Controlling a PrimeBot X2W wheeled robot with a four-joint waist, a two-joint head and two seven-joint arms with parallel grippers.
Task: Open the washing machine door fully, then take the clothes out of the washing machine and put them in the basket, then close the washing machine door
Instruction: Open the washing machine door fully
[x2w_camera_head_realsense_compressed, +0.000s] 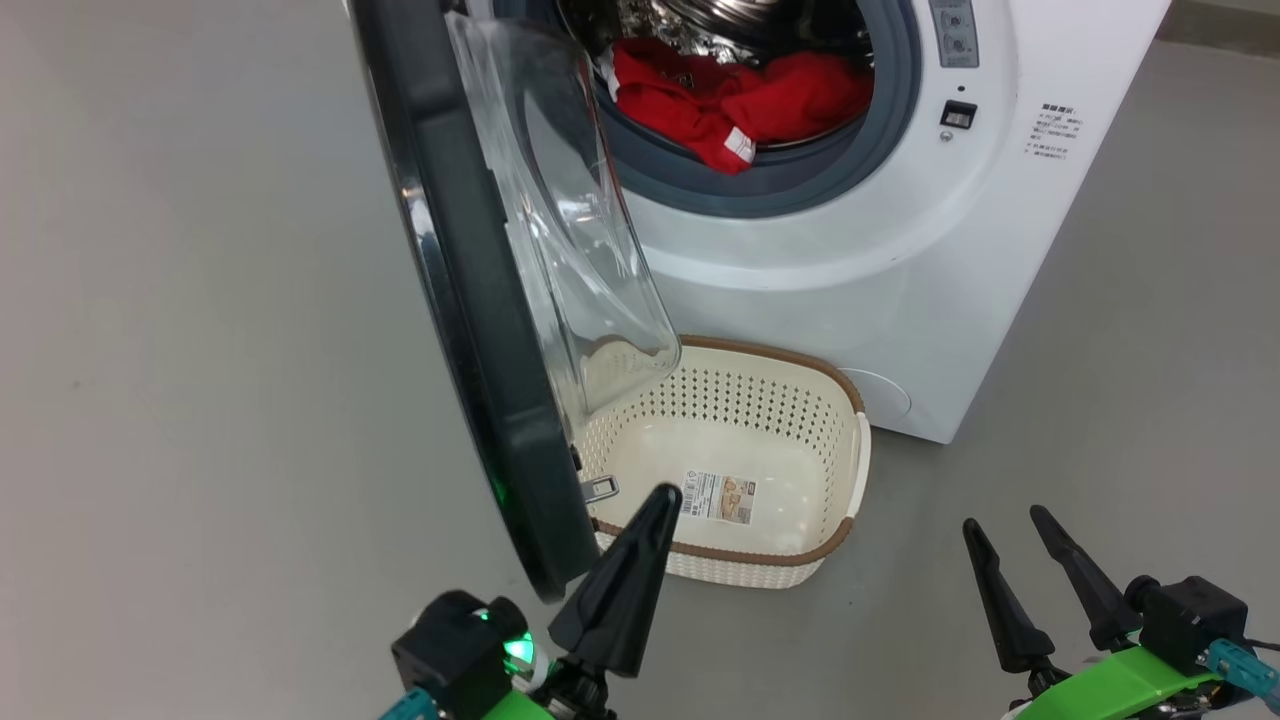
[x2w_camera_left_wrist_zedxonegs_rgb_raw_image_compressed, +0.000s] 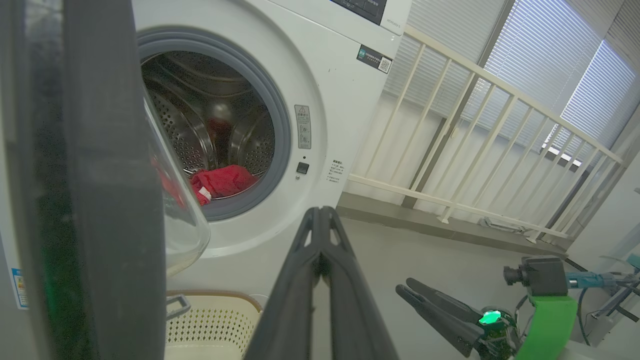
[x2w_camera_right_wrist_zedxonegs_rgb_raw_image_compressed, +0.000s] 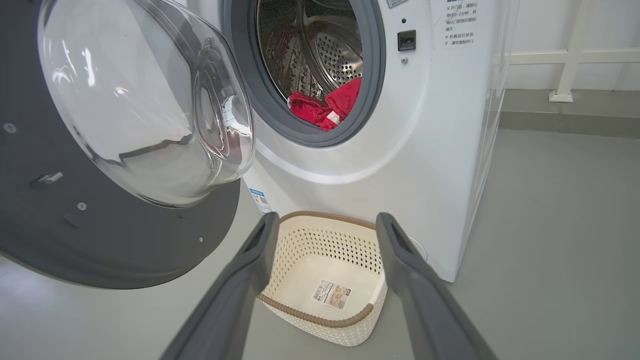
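Door (x2w_camera_head_realsense_compressed: 470, 330) stands swung out, edge-on from upper left to lower centre of the head view, glass bowl facing the washer (x2w_camera_head_realsense_compressed: 850, 280). Clothes (x2w_camera_head_realsense_compressed: 740, 100) lie red in the drum mouth, top centre, partly draped on the grey ring. Basket (x2w_camera_head_realsense_compressed: 800, 362) sits on the floor at centre, just in front of the washer, its left end behind the door's lower edge. Left gripper (x2w_camera_head_realsense_compressed: 665, 495) is at lower centre, fingers pressed together, just beside the door's bottom edge; contact can't be told. Right gripper (x2w_camera_head_realsense_compressed: 1004, 518) is at lower right, fingers apart, holding nothing, well apart from the basket.
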